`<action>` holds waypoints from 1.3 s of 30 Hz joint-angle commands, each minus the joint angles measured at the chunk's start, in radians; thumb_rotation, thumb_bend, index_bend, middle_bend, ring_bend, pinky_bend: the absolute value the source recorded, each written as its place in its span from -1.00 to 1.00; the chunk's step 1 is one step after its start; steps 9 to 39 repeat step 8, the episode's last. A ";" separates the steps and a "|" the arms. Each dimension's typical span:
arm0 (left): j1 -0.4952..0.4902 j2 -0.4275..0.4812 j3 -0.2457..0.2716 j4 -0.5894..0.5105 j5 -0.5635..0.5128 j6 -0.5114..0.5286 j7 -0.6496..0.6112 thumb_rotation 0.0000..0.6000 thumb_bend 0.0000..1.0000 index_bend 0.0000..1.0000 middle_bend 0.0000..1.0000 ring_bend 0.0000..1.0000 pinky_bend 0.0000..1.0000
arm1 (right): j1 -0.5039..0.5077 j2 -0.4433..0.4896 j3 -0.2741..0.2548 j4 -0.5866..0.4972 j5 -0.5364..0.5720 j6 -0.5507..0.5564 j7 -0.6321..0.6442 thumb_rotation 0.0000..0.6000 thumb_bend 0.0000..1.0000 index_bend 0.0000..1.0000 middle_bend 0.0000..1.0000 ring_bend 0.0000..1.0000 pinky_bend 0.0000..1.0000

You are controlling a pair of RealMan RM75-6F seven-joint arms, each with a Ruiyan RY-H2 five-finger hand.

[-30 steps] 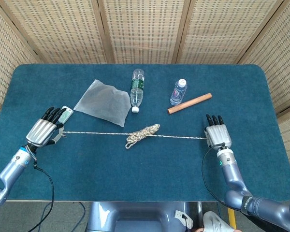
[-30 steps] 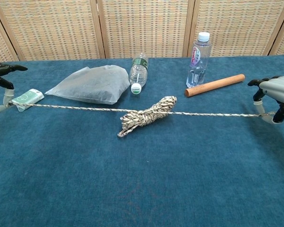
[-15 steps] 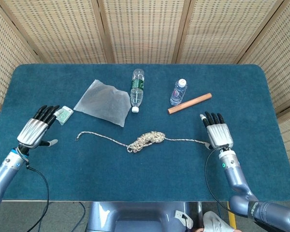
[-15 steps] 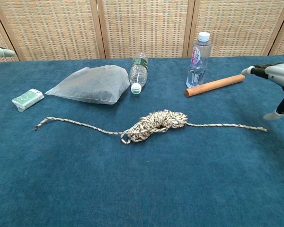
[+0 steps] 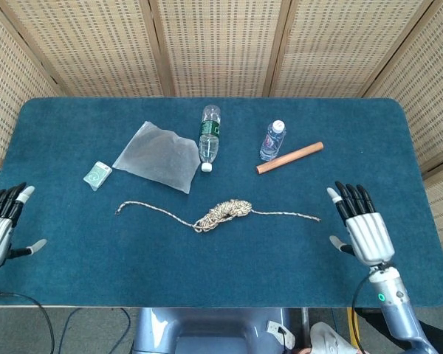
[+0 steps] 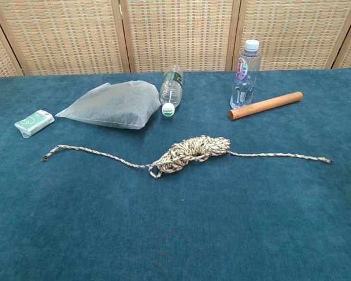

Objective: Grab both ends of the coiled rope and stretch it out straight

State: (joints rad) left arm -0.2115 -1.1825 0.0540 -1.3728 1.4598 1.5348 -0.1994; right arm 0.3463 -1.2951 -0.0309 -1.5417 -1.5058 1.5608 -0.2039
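The rope point(image 5: 220, 214) lies loose near the middle of the worktop point(image 5: 229, 273), its two tails run out to either side but the centre bundled in a knot-like coil, so I judge it not fully straight. Neither end is held. My left robot hand point(image 5: 1, 227) sits at the worktop's left edge and my right robot hand point(image 5: 363, 228) near the right edge, both empty with fingers spread, well apart from the rope. Beyond it lie a plastic bag point(image 5: 156, 156), two bottles point(image 5: 209, 134) and a wooden stick point(image 5: 289, 158), clear of the pull line.
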 commanded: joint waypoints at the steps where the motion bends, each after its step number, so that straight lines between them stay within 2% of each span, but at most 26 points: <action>1: 0.057 0.039 0.027 -0.046 -0.024 0.026 0.025 1.00 -1.00 -1.00 -1.00 -1.00 -1.00 | -0.068 0.014 -0.039 0.046 -0.065 0.080 0.031 1.00 -1.00 -1.00 -1.00 -1.00 -1.00; 8: 0.090 0.049 0.019 -0.015 -0.021 0.037 -0.018 1.00 -1.00 -1.00 -1.00 -1.00 -1.00 | -0.124 0.006 -0.048 0.141 -0.113 0.147 0.042 1.00 -1.00 -1.00 -1.00 -1.00 -1.00; 39: 0.090 0.049 0.019 -0.015 -0.021 0.037 -0.018 1.00 -1.00 -1.00 -1.00 -1.00 -1.00 | -0.124 0.006 -0.048 0.141 -0.113 0.147 0.042 1.00 -1.00 -1.00 -1.00 -1.00 -1.00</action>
